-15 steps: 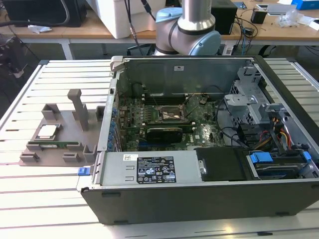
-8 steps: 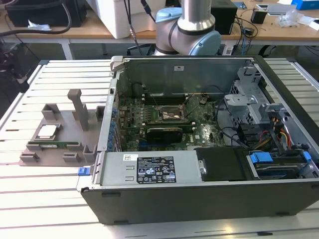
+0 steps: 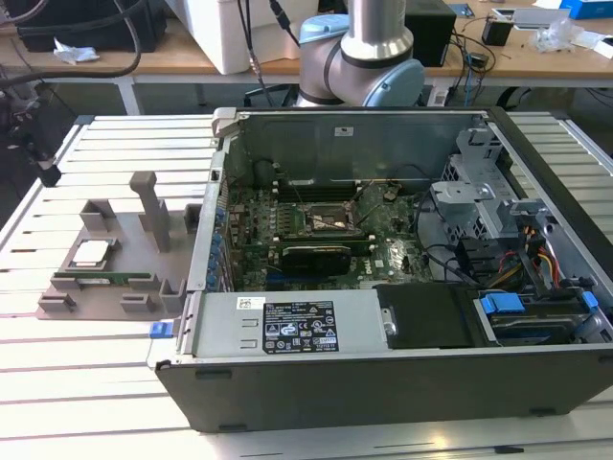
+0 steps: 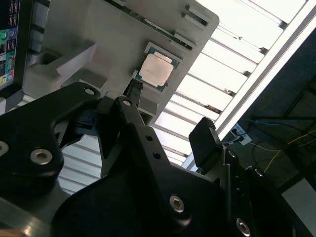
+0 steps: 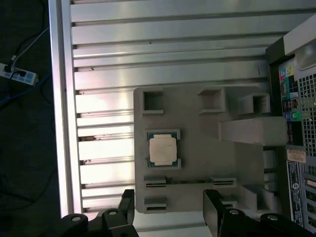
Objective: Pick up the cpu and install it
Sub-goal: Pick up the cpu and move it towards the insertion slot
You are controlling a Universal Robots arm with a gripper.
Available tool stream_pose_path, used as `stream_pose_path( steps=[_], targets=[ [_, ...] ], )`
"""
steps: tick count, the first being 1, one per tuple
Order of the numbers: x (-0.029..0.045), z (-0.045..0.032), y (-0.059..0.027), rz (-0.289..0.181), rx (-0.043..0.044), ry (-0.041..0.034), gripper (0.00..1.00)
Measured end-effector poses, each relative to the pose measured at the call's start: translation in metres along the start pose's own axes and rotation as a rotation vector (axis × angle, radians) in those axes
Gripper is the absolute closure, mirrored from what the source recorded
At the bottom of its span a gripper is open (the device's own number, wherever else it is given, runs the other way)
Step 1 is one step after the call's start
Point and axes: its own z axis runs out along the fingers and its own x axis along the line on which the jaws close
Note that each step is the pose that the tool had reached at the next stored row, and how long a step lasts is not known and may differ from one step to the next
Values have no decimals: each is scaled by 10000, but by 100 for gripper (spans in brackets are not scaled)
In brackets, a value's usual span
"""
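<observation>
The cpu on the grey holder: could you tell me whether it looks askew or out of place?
Nothing stands out. The cpu lies flat and square in its recess on the holder, beside the case. The gripper is open, holding nothing, and is apart from the cpu.

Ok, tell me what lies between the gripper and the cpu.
In the first wrist view, only open air and a strip of the gray holder with its narrow slotted brackets and the memory stick in them lie between the open gripper and the cpu.
</observation>
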Motion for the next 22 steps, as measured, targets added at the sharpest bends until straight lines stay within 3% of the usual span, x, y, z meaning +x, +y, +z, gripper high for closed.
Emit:
stream_pose_path(
  steps=[7, 22],
  targets=[
    [2, 104, -4, 0, 0, -1, 34],
    [5, 255, -10, 0, 0, 2, 34]
  ],
)
